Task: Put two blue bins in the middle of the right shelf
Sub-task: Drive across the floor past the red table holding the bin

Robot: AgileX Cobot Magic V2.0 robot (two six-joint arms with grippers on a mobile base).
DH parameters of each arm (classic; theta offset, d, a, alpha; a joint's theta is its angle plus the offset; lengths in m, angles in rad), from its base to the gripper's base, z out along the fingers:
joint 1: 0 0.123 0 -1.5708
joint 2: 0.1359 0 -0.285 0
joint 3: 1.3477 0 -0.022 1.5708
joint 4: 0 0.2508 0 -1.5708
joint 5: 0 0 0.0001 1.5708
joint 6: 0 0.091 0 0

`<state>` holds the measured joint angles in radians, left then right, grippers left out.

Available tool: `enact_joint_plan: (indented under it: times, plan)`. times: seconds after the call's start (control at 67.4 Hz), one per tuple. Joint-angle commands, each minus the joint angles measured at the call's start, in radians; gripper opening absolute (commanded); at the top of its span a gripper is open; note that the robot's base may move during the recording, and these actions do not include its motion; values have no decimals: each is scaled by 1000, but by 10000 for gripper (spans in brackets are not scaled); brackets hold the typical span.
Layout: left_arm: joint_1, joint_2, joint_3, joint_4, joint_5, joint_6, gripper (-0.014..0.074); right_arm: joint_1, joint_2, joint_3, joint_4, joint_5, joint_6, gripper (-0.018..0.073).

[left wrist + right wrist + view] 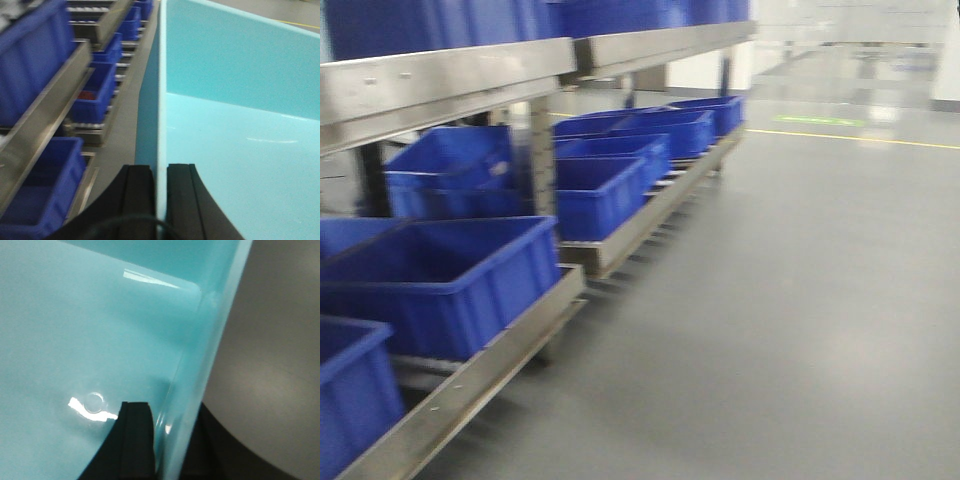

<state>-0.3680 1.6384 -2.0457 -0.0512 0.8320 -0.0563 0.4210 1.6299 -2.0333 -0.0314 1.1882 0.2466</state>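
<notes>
Left hand point(161, 172): clamped on turquoise bin point(240, 140) wall
Right hand point(170, 432): clamped on same bin's wall
Shelf point(440, 80): left, carrying blue bins point(450, 275)

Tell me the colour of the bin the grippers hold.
The bin is pale turquoise, clearest in the left wrist view.

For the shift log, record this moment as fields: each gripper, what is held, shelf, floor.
left gripper: shut on a wall of the turquoise bin, one finger inside and one outside
right gripper: shut on a turquoise bin wall near a corner
bin interior: nothing visible in the parts shown
shelf: metal, at left in the front view
blue bins: several sit along the shelf levels
floor: grey, with a yellow line far off
</notes>
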Motion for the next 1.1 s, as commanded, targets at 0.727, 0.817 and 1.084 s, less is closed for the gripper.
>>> enact_joint_plan:
  times: [0.727,0.817,1.084]
  plan:
    - [-5,-13,-12,-8,-70,-6,-111,-1,-13,-14,5,-14,-37,-153]
    - [-5,-13,-12,-8,-70,-6,-111,-1,-13,-14,5,-14,-37,-153]
    - [-5,-13,-12,-8,-70,-6,-111,-1,-13,-14,5,-14,-37,-153]
